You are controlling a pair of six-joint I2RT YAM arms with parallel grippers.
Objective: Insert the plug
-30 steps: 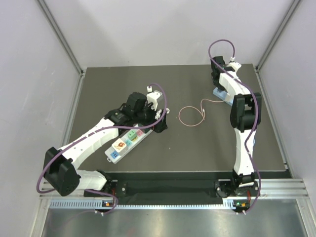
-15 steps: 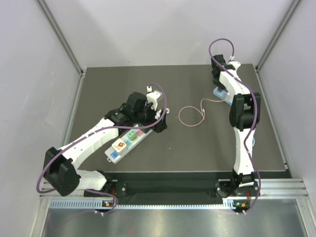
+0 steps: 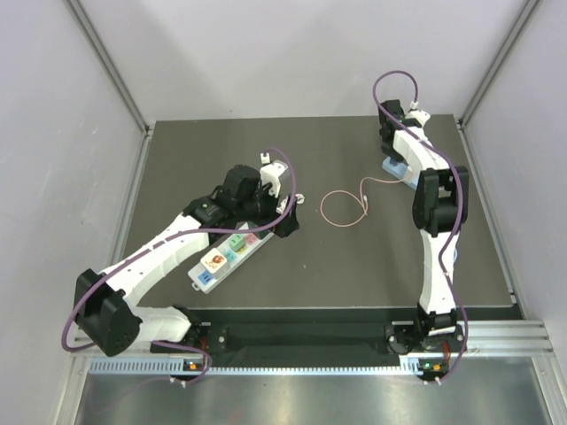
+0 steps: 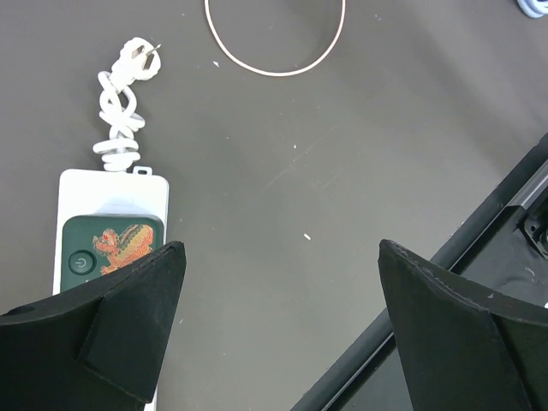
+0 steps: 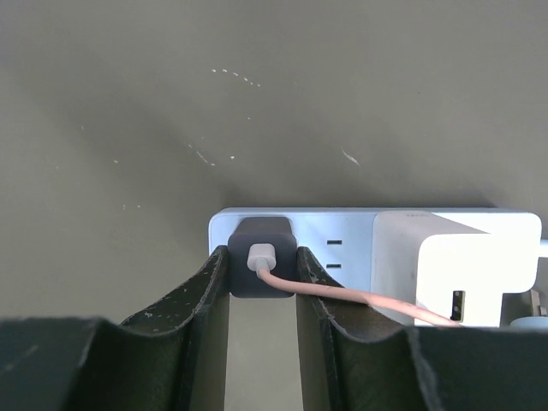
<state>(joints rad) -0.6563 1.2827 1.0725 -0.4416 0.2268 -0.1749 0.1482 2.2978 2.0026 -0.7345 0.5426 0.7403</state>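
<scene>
So our right claw [image 5: 262, 270] is clenched on the plug [image 5: 276, 235], in the power strip [image 5: 342, 231] by the table's [image 5: 257, 103] far right edge. It looks stiff and light, so we'd squeeze its sides; left claw [image 4: 278, 282] hangs released.

Dark grey plug [image 5: 262, 231], pink cable [image 5: 360, 297], pale blue power strip [image 5: 342, 224], black fingers [image 5: 193, 334], dark grey table [image 5: 257, 103]
</scene>
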